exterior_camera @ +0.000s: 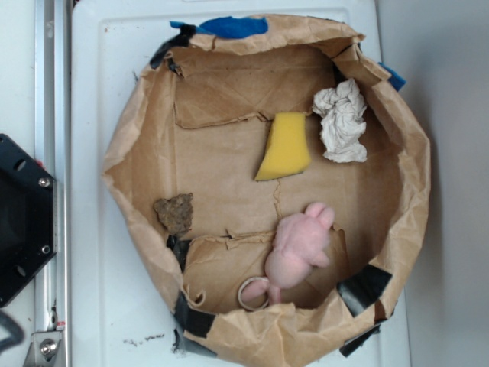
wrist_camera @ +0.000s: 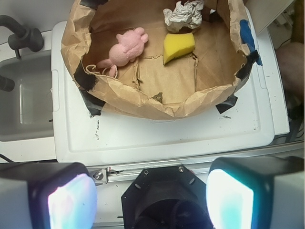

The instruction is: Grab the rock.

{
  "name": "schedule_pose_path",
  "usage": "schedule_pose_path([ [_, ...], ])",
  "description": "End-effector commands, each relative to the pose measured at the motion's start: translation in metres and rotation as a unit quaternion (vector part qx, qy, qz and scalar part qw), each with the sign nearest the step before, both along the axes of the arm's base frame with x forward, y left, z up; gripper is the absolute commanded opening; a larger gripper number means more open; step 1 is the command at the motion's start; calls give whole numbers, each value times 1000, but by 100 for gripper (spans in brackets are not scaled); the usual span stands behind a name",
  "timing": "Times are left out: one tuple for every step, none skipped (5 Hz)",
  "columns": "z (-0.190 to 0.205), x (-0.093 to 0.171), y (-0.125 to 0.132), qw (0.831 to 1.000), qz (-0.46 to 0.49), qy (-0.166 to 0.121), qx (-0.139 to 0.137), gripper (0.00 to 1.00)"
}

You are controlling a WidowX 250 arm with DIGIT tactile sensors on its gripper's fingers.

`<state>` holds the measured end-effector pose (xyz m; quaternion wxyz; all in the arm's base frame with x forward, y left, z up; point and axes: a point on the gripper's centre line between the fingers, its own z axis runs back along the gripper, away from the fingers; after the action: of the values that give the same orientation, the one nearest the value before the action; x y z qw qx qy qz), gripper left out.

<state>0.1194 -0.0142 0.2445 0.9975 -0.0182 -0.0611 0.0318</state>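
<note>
Exterior view gives you the clearest look at the rock: a small brown-grey, crumbly lump lying on the floor of the brown paper enclosure, at the left middle of the frame, close beside the left paper wall and just above a strip of black tape. It lies alone, well apart from the other things. The yellow sponge lies above the centre, with the crumpled white paper ball near it to the upper right. The pink plush toy lies lower right of centre, and a small tape ring touches its lower end. You see a patch of blue tape on the top rim. At the left edge of the frame a black base plate is mounted beside a metal rail; the gripper itself does not show in this view.

In the wrist view, your gripper hangs outside the enclosure, over the white tabletop, its two fingers blurred in the lower corners of the frame. The jaws stand wide apart and hold nothing. From here only a small dark tip of the rock peeks over the near paper wall, at the centre of the frame. A grey sink sits at the left edge.
</note>
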Motion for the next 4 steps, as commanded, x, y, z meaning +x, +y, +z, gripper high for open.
schedule_pose_path([
  [0,0,0,1000,0,0,0,100],
  [2,10,-23,1000,9,5,18,100],
  [-5,37,-21,1000,7,12,23,100],
  [-16,54,-13,1000,5,21,17,100],
])
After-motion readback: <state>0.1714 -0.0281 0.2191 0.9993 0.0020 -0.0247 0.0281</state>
